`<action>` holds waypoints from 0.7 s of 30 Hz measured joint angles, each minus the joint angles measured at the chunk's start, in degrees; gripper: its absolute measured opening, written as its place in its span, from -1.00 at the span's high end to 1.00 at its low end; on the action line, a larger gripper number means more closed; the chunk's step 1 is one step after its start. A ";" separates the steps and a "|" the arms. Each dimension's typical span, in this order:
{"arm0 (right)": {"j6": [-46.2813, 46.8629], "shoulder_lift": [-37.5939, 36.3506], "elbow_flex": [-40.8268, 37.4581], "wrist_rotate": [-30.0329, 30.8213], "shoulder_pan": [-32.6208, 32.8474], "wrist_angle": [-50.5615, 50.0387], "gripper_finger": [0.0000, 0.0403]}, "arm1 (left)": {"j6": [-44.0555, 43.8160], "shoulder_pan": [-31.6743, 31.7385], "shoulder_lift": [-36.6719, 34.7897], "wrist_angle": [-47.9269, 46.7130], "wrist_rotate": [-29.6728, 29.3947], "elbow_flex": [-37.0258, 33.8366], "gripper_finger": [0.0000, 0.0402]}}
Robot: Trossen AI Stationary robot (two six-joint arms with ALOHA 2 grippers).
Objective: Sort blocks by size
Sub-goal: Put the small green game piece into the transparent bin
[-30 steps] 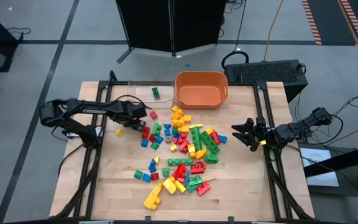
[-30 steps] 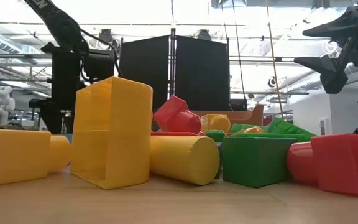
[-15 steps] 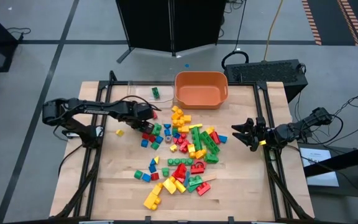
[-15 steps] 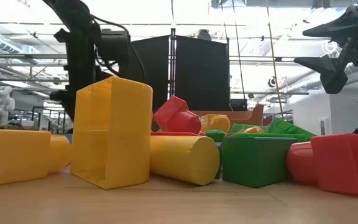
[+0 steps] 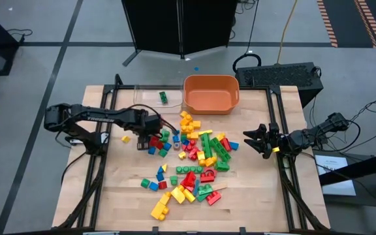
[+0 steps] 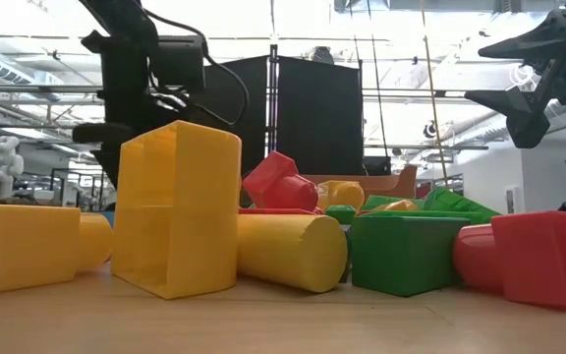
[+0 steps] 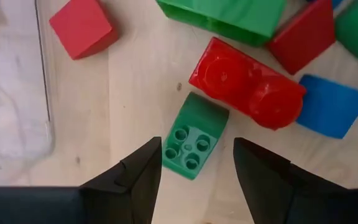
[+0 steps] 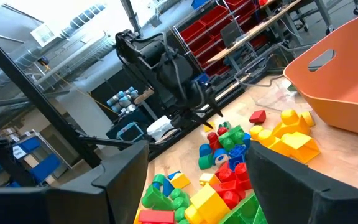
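Green block [image 7: 194, 138] between left gripper [image 7: 194, 167] fingers

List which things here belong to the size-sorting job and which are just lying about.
Part of the job:
- blocks, heaped mid-table
- small green block, between the open fingers of the left gripper
- lone green block near the tub

Lying about:
- orange tub
- clear tray
- right gripper, open, waiting at the table's right edge

No readable text, labels or numbers on the blocks or tub.
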 joint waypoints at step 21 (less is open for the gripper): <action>-0.09 0.00 0.00 0.02 0.00 0.00 -0.29 | 10.39 2.00 5.41 -1.38 4.85 0.06 0.00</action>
